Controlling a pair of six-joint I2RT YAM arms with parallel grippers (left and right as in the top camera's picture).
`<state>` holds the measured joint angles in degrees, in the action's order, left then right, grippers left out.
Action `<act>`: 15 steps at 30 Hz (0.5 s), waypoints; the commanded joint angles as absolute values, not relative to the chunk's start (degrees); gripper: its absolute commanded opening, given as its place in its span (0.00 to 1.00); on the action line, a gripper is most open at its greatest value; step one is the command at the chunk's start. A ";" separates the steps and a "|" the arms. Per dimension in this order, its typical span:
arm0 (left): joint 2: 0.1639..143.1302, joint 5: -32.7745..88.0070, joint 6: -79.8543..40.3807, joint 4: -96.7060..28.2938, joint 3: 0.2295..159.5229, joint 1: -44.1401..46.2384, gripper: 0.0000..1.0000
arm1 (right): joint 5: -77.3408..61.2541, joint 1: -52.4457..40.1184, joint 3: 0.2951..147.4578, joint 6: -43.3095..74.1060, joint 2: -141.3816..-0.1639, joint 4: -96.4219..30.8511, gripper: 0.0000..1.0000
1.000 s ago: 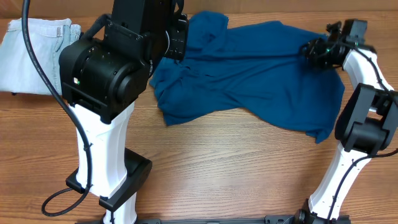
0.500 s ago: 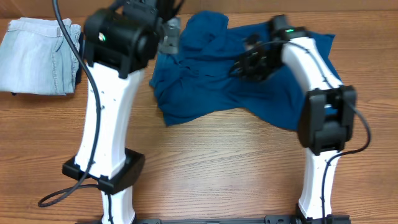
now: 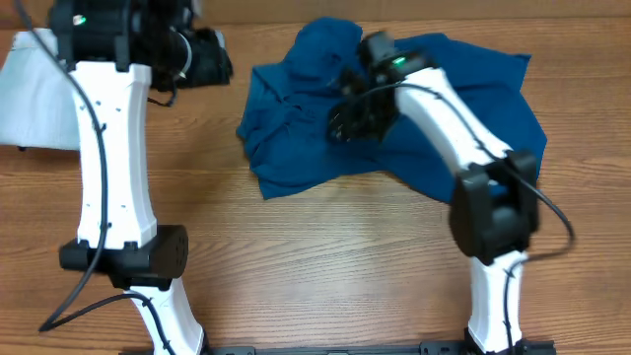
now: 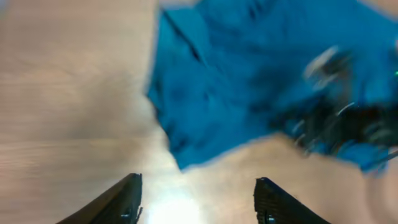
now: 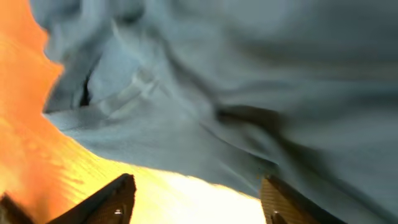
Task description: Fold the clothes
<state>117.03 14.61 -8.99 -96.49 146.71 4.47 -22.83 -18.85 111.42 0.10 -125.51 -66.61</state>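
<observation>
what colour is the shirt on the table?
Plain deep teal-blue shirt, no pattern; clearest in the overhead view.

surface: wooden table (image 3: 335,266), brown, grain running sideways | light: even; bright glare patch in left wrist view

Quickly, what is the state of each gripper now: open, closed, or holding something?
Left gripper: open, holding nothing.
Right gripper: open, over the polo shirt, holding nothing.

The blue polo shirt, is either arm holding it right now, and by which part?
Neither. The left gripper and right gripper are both open, with nothing between their fingers; the polo shirt lies free.
</observation>
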 commanded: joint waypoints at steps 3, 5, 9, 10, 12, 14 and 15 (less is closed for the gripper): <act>116.57 27.33 -2.48 -92.07 128.51 6.85 0.56 | -16.10 -10.07 114.52 4.67 -107.00 -66.76 0.78; 116.57 32.62 -1.58 -86.78 121.10 8.03 0.56 | -16.16 -6.46 114.52 7.20 -102.96 -66.96 0.79; 116.57 34.06 -3.01 -76.31 108.75 10.20 0.54 | -16.36 -1.96 114.52 7.40 -99.33 -67.90 0.79; 116.57 34.09 -4.12 -73.36 105.82 10.63 0.53 | -16.36 -1.13 114.50 7.40 -98.94 -68.27 0.79; 116.57 33.63 -5.72 -68.10 100.86 11.22 0.54 | -16.36 -0.05 114.50 7.38 -98.78 -69.01 0.79; 116.57 29.26 -9.82 -61.76 95.50 11.38 0.56 | -16.36 0.80 114.50 7.38 -98.80 -70.24 0.79; 116.57 28.23 -10.76 -59.70 94.02 11.38 0.56 | -16.34 0.91 114.48 7.33 -98.80 -70.67 0.79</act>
